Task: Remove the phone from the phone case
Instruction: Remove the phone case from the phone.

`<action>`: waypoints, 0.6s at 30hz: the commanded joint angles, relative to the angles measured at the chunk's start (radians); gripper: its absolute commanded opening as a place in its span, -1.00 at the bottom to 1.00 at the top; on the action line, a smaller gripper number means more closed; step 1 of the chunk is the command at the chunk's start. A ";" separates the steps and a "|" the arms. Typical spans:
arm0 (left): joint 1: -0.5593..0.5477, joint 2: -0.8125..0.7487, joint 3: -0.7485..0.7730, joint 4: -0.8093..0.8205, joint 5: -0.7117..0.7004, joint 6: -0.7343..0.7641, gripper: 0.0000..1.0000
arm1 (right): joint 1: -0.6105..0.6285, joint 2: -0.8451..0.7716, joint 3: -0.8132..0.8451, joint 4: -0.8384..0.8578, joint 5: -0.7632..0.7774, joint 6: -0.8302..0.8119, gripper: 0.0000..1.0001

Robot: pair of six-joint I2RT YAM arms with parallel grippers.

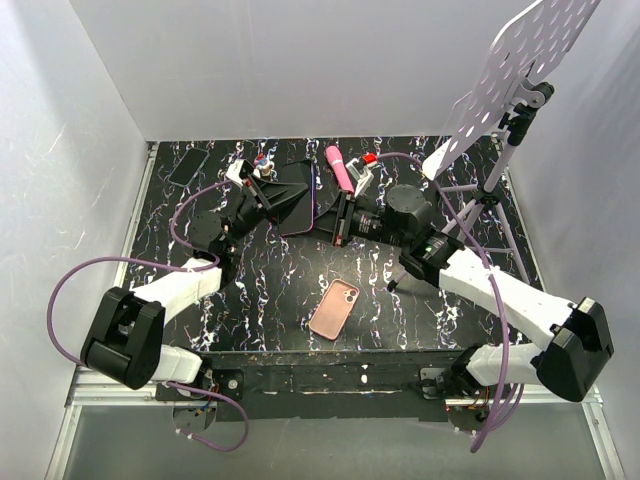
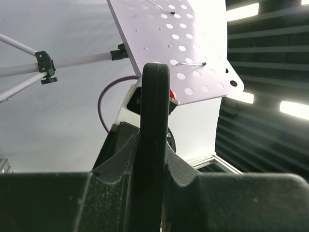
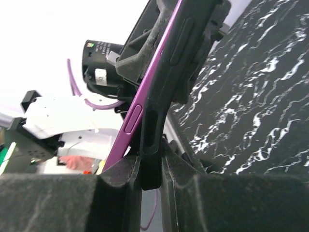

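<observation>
Evidently we are only partway: our left pincer (image 1: 274, 194) and right pincer (image 1: 336, 217) both pinch the black soft phone case (image 3: 161, 92), with the slim purple-edged phone (image 3: 126, 126) not yet fully out of it.

Jaws clamped on black slab (image 2: 155, 145), edge-on; perforated white panel (image 2: 193, 38) behind, upper right.

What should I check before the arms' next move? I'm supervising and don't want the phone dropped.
1. Right end effector shut on the black phone-sized case holding the purple-edged slim phone: ok.
2. Left end effector shut on the case's opposite edge: ok.
3. Phone out of case: not ok.
4. Held item lifted off the black marbled table: ok.
5. Pink wand-shaped object clear of the right end effector: ok.
</observation>
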 commanded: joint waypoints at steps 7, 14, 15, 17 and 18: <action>-0.161 -0.120 0.070 0.229 0.270 -0.118 -1.00 | 0.062 0.158 0.048 -0.517 0.805 -0.350 -0.97; -0.161 -0.187 0.082 -0.055 0.295 0.060 -1.00 | 0.193 0.251 0.196 -0.709 1.107 -0.378 -0.97; -0.160 -0.199 0.094 -0.113 0.303 0.095 -1.00 | 0.193 0.251 0.188 -0.711 1.115 -0.367 -0.97; -0.160 -0.230 0.119 -0.216 0.316 0.166 -1.00 | 0.199 0.238 0.164 -0.697 1.136 -0.360 -0.97; -0.160 -0.244 0.131 -0.274 0.320 0.209 -1.00 | 0.202 0.228 0.153 -0.691 1.132 -0.361 -0.97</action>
